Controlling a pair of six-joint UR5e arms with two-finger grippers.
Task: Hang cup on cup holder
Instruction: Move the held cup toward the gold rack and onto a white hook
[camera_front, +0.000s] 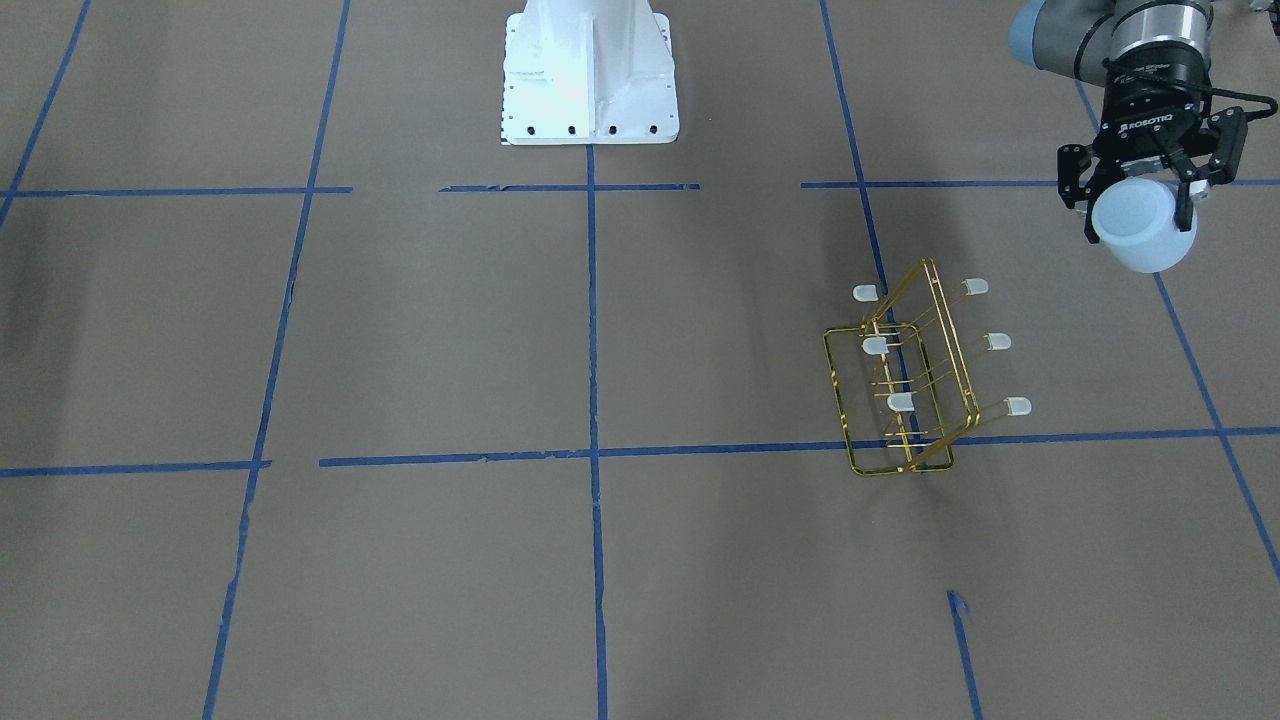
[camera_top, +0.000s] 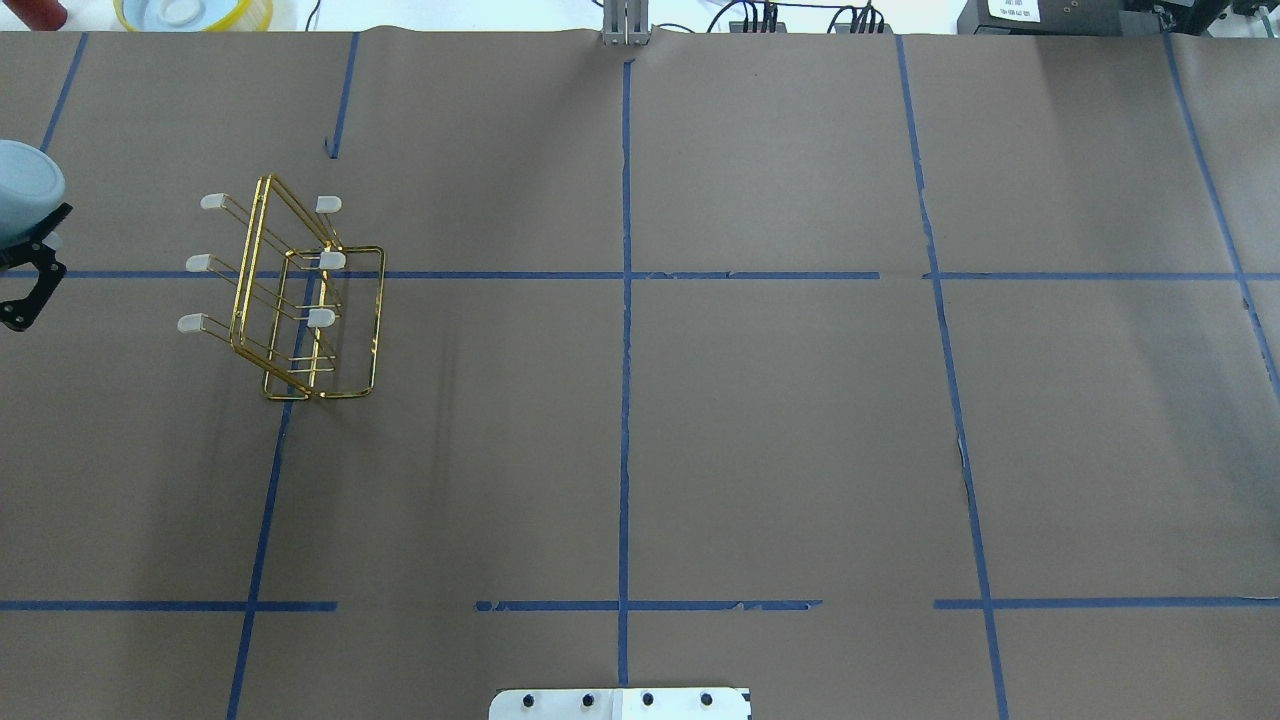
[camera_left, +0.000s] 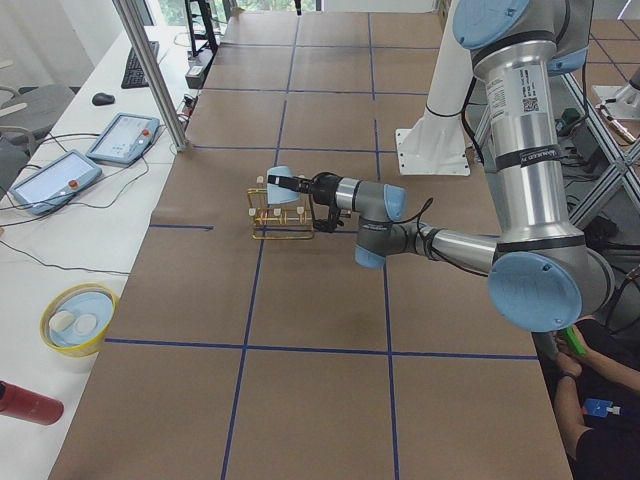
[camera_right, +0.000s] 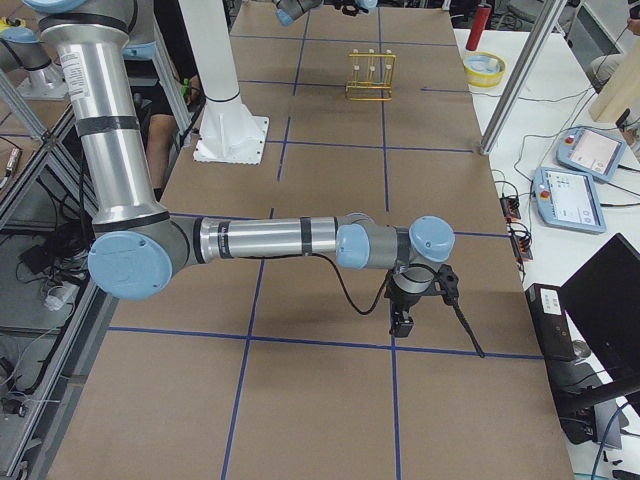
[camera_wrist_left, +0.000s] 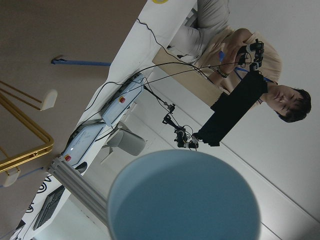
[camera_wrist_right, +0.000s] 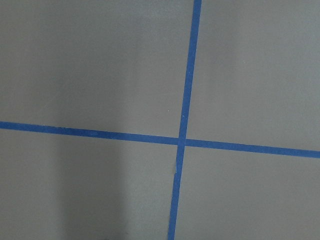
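My left gripper (camera_front: 1142, 212) is shut on the pale blue cup (camera_front: 1145, 228) and holds it sideways above the table. The cup also shows at the overhead view's left edge (camera_top: 24, 188), in the left side view (camera_left: 283, 186), and large in the left wrist view (camera_wrist_left: 185, 197). The gold wire cup holder (camera_front: 915, 378) stands on the table a little to the inside of the cup, its capped prongs bare (camera_top: 300, 300) (camera_left: 280, 222). A corner of it shows in the left wrist view (camera_wrist_left: 25, 147). My right gripper (camera_right: 402, 320) hangs low over the table far from the rack; I cannot tell whether it is open or shut.
The white robot base (camera_front: 590, 75) stands at the table's middle edge. A yellow bowl (camera_left: 77, 318), a red bottle (camera_left: 30, 405) and tablets (camera_left: 122, 137) lie on the side bench beyond a metal post (camera_left: 150, 70). Blue tape lines cross the brown table. An operator (camera_wrist_left: 240, 55) sits nearby.
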